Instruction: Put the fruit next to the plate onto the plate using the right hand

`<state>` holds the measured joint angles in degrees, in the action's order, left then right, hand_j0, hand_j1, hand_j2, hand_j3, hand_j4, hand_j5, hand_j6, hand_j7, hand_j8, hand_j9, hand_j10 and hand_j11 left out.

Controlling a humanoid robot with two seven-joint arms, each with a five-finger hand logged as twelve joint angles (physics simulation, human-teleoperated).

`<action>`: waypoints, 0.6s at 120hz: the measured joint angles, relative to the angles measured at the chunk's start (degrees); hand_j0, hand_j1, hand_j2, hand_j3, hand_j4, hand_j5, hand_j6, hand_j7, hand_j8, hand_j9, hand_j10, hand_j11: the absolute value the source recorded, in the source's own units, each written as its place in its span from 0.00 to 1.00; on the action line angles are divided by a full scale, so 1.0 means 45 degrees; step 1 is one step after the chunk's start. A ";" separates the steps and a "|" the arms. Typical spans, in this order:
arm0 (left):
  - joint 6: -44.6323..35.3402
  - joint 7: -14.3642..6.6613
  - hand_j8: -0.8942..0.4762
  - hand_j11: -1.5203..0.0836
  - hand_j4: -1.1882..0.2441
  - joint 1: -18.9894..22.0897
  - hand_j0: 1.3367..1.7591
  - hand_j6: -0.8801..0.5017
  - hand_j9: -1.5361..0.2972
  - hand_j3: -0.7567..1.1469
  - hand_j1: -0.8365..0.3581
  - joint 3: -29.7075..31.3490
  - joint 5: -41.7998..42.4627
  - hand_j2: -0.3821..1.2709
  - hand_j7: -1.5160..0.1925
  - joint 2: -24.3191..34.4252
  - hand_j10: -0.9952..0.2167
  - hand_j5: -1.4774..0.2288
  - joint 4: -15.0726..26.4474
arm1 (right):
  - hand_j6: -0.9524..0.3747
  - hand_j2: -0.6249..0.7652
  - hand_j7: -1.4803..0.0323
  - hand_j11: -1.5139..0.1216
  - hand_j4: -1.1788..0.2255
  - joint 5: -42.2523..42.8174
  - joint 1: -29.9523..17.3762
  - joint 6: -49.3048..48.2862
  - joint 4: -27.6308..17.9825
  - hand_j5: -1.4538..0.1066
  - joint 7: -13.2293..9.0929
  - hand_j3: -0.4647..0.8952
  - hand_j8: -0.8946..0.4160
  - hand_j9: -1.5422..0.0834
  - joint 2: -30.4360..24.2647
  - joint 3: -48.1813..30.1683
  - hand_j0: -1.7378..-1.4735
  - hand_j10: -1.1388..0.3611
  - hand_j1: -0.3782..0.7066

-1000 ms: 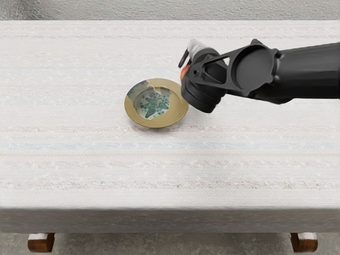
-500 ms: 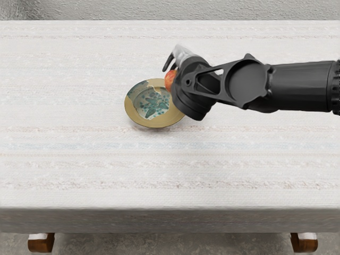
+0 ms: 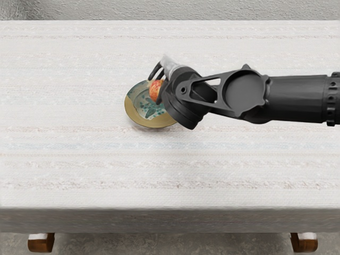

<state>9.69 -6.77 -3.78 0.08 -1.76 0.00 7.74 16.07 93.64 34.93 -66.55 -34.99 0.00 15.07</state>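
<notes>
A gold-rimmed plate (image 3: 136, 111) with a teal pattern lies near the middle of the table. My right hand (image 3: 159, 79) reaches in from the right edge and hangs over the plate's right half. Its fingers are curled around a red-orange fruit (image 3: 155, 90), which shows only partly past the black wrist. The fruit is above the plate's inner area; whether it touches the plate I cannot tell. The wrist covers the plate's right rim. No left arm shows.
The long table (image 3: 79, 159) is covered with a pale striped cloth. Its front edge runs along the bottom, with wooden feet (image 3: 41, 242) below. The black forearm (image 3: 297, 100) spans the table's right side.
My right hand has travelled left with the fruit, from beside the plate's right rim to over the plate. The plate has stayed put.
</notes>
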 joint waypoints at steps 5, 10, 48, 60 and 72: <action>-0.0002 0.0000 0.48 0.76 0.67 0.0000 0.76 0.47 0.67 0.40 0.76 0.0000 0.0000 0.26 0.71 0.0000 0.63 0.69 0.0000 | 0.36 0.52 0.49 0.45 0.45 0.0011 -0.0016 0.0005 0.0002 0.44 -0.0001 0.34 0.36 0.47 0.0000 -0.0010 0.31 0.39 0.49; -0.0002 0.0000 0.48 0.76 0.67 0.0000 0.76 0.47 0.67 0.40 0.76 0.0000 0.0000 0.26 0.71 0.0000 0.63 0.69 0.0000 | 0.39 0.50 0.53 0.50 0.48 0.0020 -0.0026 0.0008 0.0003 0.48 -0.0002 0.34 0.38 0.52 0.0000 -0.0016 0.31 0.42 0.46; 0.0004 0.0000 0.48 0.76 0.67 0.0000 0.76 0.47 0.67 0.40 0.76 0.0000 0.0000 0.26 0.71 0.0000 0.63 0.69 0.0000 | 0.56 0.45 0.79 0.75 0.68 0.0215 -0.0046 0.0015 0.0018 0.74 -0.0003 0.34 0.53 0.77 0.0000 -0.0030 0.30 0.61 0.24; 0.0004 0.0000 0.48 0.76 0.67 0.0000 0.76 0.47 0.67 0.40 0.76 0.0000 0.0000 0.26 0.71 0.0000 0.63 0.69 0.0000 | 0.61 0.44 0.85 0.80 0.73 0.0215 -0.0184 0.0015 0.0030 0.80 -0.0003 0.34 0.58 0.82 0.0000 -0.0543 0.30 0.66 0.18; 0.0003 0.0000 0.48 0.76 0.67 0.0000 0.76 0.47 0.67 0.40 0.76 0.0000 0.0000 0.26 0.71 0.0000 0.63 0.69 0.0000 | 0.64 0.44 0.88 0.83 0.76 0.0192 -0.0449 0.0015 0.0000 0.84 -0.0003 0.34 0.60 0.86 0.0000 -0.1823 0.30 0.68 0.14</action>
<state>9.71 -6.77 -3.78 0.09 -1.76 0.00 7.73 16.94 91.62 35.00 -66.55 -35.00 0.00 6.87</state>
